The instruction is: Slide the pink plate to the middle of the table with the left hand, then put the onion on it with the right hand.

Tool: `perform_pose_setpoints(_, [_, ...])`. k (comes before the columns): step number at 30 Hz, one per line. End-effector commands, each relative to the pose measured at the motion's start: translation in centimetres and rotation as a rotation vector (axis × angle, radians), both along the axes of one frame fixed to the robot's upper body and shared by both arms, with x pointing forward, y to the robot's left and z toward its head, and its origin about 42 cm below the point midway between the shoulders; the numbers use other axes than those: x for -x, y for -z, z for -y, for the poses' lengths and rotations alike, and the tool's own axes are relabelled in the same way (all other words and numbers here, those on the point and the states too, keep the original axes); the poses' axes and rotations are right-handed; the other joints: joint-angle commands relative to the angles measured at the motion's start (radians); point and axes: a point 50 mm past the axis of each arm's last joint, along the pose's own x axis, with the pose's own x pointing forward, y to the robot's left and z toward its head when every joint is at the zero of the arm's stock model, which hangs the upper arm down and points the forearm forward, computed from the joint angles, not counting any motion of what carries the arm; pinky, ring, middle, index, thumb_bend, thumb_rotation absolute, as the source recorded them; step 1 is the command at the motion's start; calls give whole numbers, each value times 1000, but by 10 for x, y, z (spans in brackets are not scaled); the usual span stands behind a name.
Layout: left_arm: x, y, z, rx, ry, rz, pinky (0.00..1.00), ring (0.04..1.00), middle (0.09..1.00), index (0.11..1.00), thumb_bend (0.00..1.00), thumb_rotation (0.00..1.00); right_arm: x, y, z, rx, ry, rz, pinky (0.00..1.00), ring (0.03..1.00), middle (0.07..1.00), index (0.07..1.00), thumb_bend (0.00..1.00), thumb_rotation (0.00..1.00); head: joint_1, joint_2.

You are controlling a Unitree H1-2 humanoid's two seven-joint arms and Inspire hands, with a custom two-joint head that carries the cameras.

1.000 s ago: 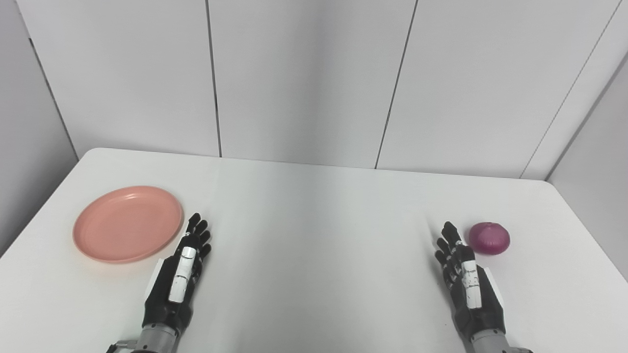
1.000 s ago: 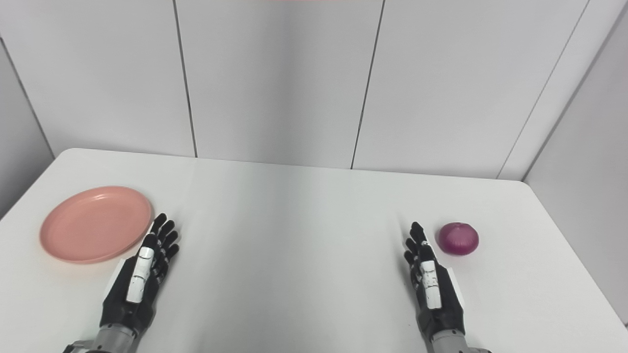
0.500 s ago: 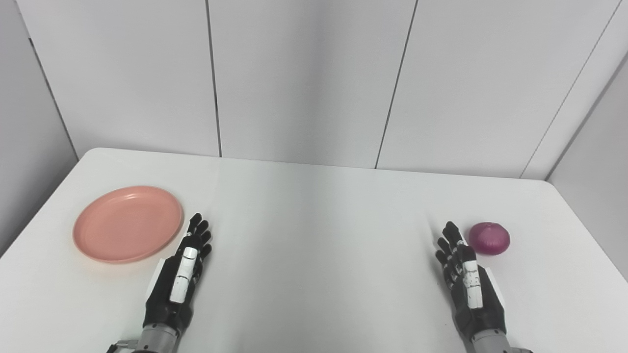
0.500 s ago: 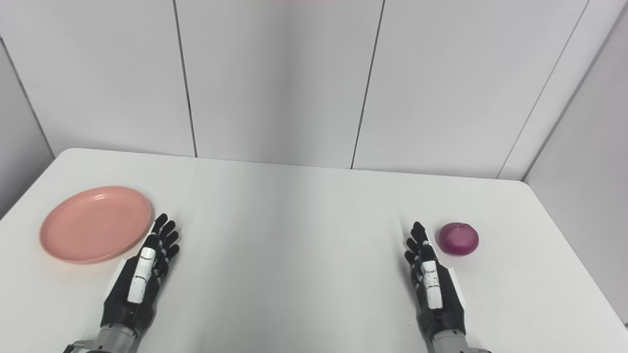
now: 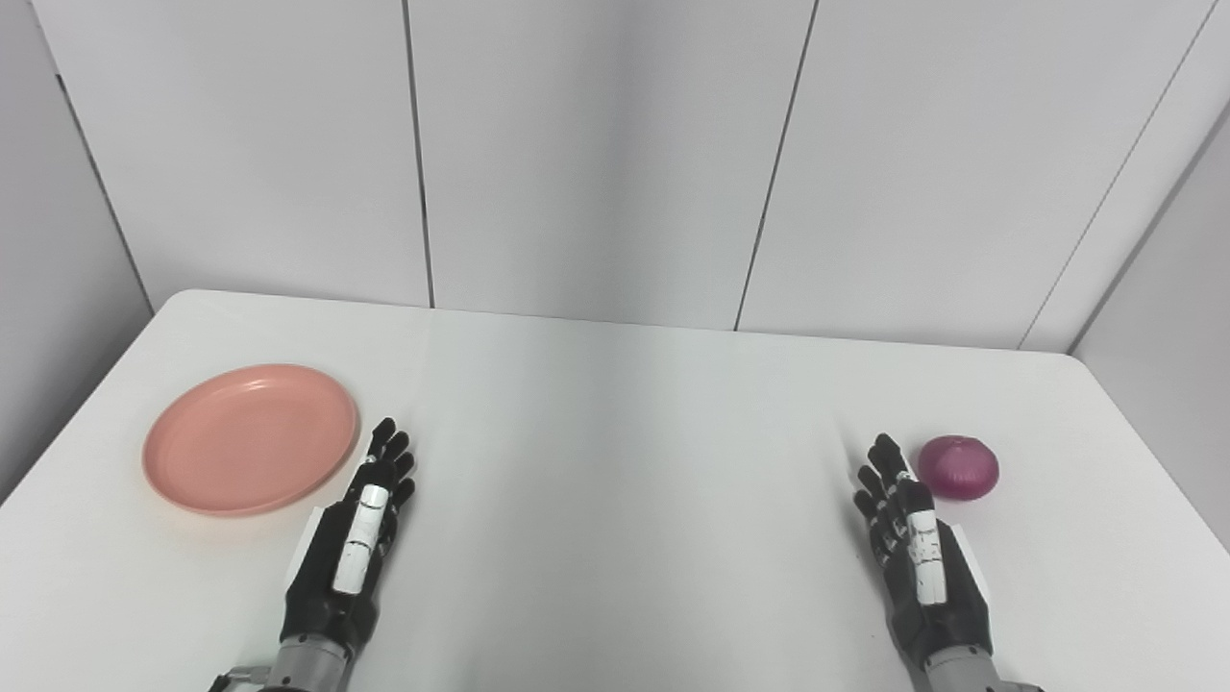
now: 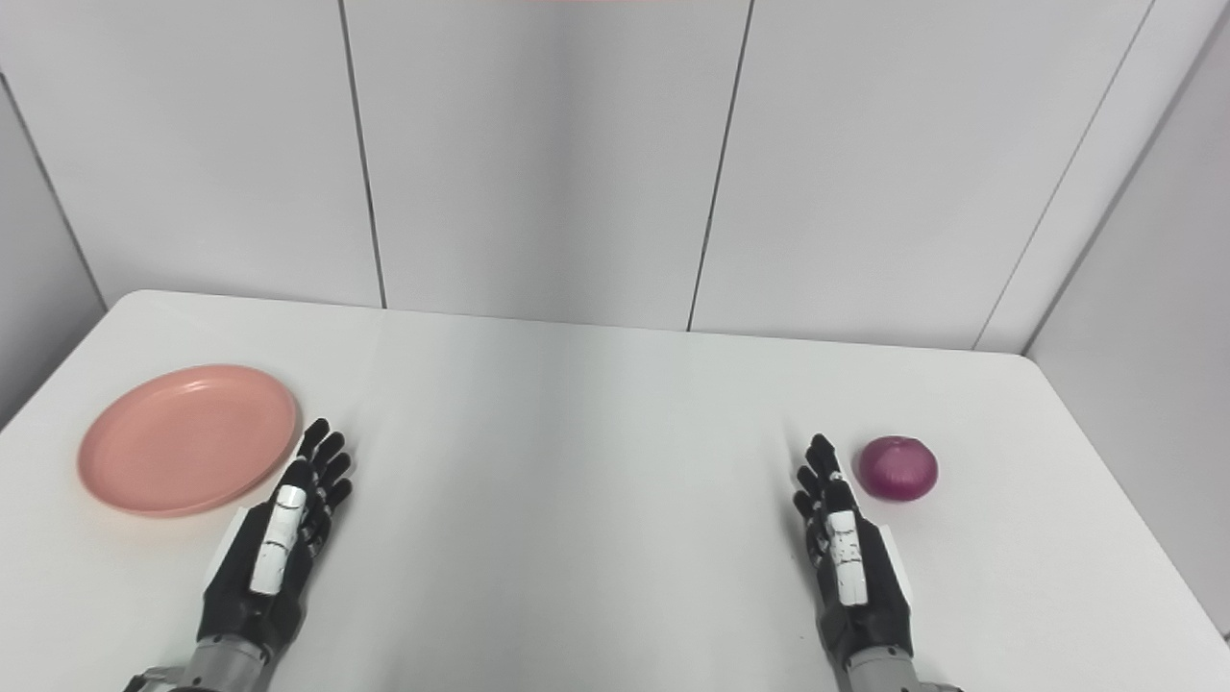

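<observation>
Item one, far left: we record a pink plate (image 5: 250, 438), round and shallow, lying flat on the white counter (image 5: 615, 481) near its left edge. It carries nothing. It sits well left of the counter's middle.

Item two, just right of the plate: we note the left hand (image 5: 351, 538), black with a white strip along its back, entering from the bottom edge. It rests low over the counter, edge-on, pointing away from us. Its fingers (image 5: 387, 450) are extended and slightly apart, gripping nothing. The fingertips lie just beside the plate's right rim; we cannot tell whether they touch it, though a narrow strip of counter appears between them in the right eye view.

Item three, centre: we list a broad bare stretch of counter between the two hands, matte white with soft shading.

Item four, right of centre: we enter the right hand (image 6: 850, 567), of the same black and white build, also coming from the bottom edge and pointing away from us. Its fingers (image 6: 822, 459) are stretched out and a little spread, holding nothing.

Item five, right: we catalogue the onion (image 6: 897, 468), a purple-red bulb, squat and rounded, resting on the counter just beyond and to the right of the right hand's fingertips. A small gap separates them. The onion sits near the counter's right side, well apart from the plate.

Backdrop: we see pale grey wall panels (image 5: 596, 154) with dark vertical seams.
</observation>
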Motion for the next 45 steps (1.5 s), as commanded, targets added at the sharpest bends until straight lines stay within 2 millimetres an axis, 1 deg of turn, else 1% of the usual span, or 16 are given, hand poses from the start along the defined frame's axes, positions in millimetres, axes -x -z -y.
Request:
perform_pose_setpoints(1, [10,19,-1,6,11,-68,1000,1000,1000,1000,811,899,32,47,2,-34,28,-145,1000,1000,1000,988,898,914,1,-1])
perform_pose_setpoints(19, [10,20,-1,4,9,-69,1000,1000,1000,1000,811,902,33,47,2,-34,30,-143,1000,1000,999,990,934,913,14,-8])
perform_pose_setpoints(21, [11,20,1,5,8,-68,1000,1000,1000,1000,815,899,33,47,3,-33,32,-144,1000,1000,997,989,929,916,36,-14])
perform_pose_setpoints(22, [11,21,3,7,7,-68,1000,1000,1000,1000,817,898,34,48,5,-34,34,-144,1000,1000,996,988,927,916,73,-26])
perform_pose_setpoints(23, [12,22,5,8,6,-68,1000,1000,1000,1000,807,900,34,48,7,-34,35,-143,1000,996,992,983,924,915,73,-26])
perform_pose_setpoints(24, [12,23,8,9,6,-68,1000,1000,1000,1000,803,901,35,49,10,-33,36,-144,1000,995,991,981,923,914,116,-41])
perform_pose_setpoints(25, [13,23,10,7,5,-67,1000,1000,1000,1000,800,901,36,50,12,-33,38,-145,1000,994,991,981,927,914,116,-41])
perform_pose_setpoints(26, [13,25,14,4,5,-66,1000,1000,1000,1000,800,901,36,51,16,-32,38,-147,1000,997,993,983,927,913,160,-57])
perform_pose_setpoints(27, [13,25,17,3,4,-66,1000,1000,1000,1000,812,895,37,51,19,-29,35,-149,1000,999,996,987,923,917,160,-57])
perform_pose_setpoints(29, [14,28,26,1,1,-70,1000,1000,1000,1000,839,881,38,52,26,-36,33,-154,1000,1000,999,994,903,927,214,-80])
perform_pose_setpoints(31, [14,30,33,4,-1,-75,1000,1000,1000,1000,850,874,39,53,32,-43,33,-157,1000,1000,1000,999,843,937,248,-94])
perform_pose_setpoints(32, [14,30,37,7,-2,-78,1000,1000,1000,1000,835,872,39,53,35,-44,33,-157,1000,1000,1000,1000,785,955,256,-98])
perform_pose_setpoints(34, [13,32,43,6,-3,-79,1000,1000,1000,1000,814,875,39,55,41,-46,34,-159,1000,1000,1000,1000,740,966,274,-106])
perform_pose_setpoints(35, [13,32,47,4,-3,-79,1000,1000,1000,1000,808,879,39,56,44,-51,36,-163,1000,1000,1000,1000,731,967,302,-117])
perform_pose_setpoints(42, [12,33,66,13,5,-85,1000,1000,1000,1000,811,898,38,63,61,-77,34,-179,1000,1000,1000,1000,711,979,375,-145])
perform_pose_setpoints(45, [12,33,71,7,2,-86,1000,1000,1000,1000,806,911,39,65,65,-77,31,-189,1000,1000,1000,1000,710,993,390,-151])
